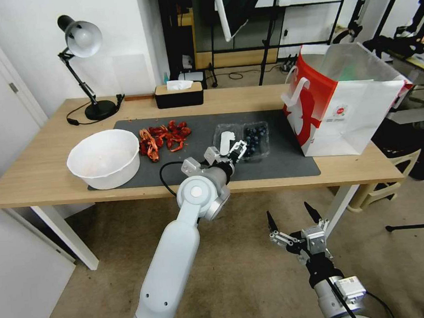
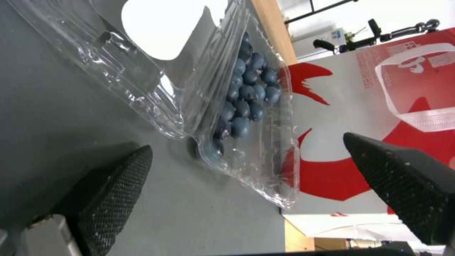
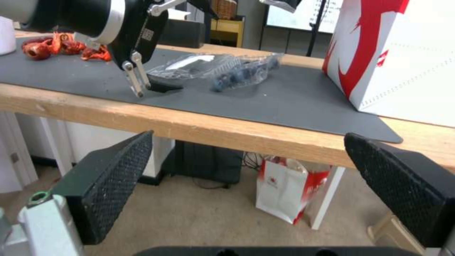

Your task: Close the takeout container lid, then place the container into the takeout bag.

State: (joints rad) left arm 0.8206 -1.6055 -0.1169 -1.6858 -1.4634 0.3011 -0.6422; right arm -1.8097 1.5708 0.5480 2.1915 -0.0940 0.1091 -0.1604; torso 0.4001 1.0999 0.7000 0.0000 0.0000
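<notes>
Here we see the tabletop (image 1: pixel 43 175) carrying a dark grey mat (image 1: pixel 280 166), and we place everything against that mat. The takeout bag (image 1: pixel 344 116) stands upright at the mat's right end, its mouth open. A white bowl (image 1: pixel 103 159) sits on the mat's left end, with red scraps (image 1: pixel 164 135) lying just beside it toward the middle. The takeout container (image 1: pixel 255 139) rests on the mat right of centre, near the bag but apart from it, blueberries heaped in its tray. Its lid (image 1: pixel 226 137) lies folded flat open on the mat, on the side away from the bag, white label up.

Our left gripper (image 1: pixel 238 152) hangs low over the mat at the container's near edge, fingers (image 2: pixel 113 188) spread wide with nothing between them. Our right gripper (image 1: pixel 293 217) waits below the tabletop's front edge, off the mat entirely, its fingers likewise parted and empty.
</notes>
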